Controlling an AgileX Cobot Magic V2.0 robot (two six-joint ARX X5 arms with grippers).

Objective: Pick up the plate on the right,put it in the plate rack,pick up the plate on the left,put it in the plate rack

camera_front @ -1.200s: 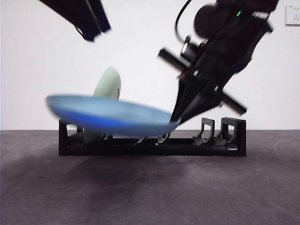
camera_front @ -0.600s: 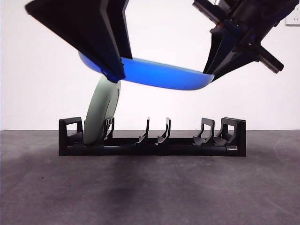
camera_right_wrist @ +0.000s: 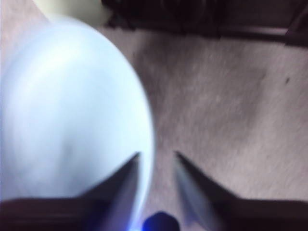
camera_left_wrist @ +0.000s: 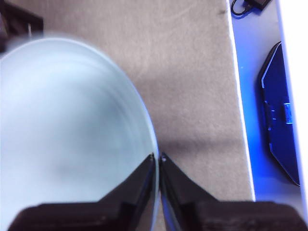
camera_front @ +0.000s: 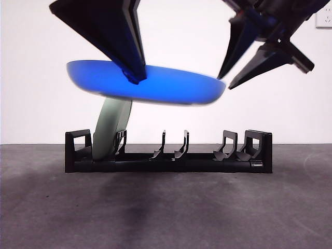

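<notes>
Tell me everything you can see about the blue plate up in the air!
The blue plate is round and shallow, bright blue and smooth-looking, a bit blurred. It hangs almost flat in the air above the black plate rack, not touching it. The left gripper pinches its rim with jaws shut. The right gripper sits by the opposite edge with jaws open, letting go. Just below it, a pale green plate stands in the rack.

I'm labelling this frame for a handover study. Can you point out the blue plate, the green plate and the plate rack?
blue plate (camera_front: 155,88): front view, middle of its underside, held in the air.
green plate (camera_front: 110,132): front view, its face, standing in the rack's end slot.
plate rack (camera_front: 207,162): front view, its long base bar.
</notes>
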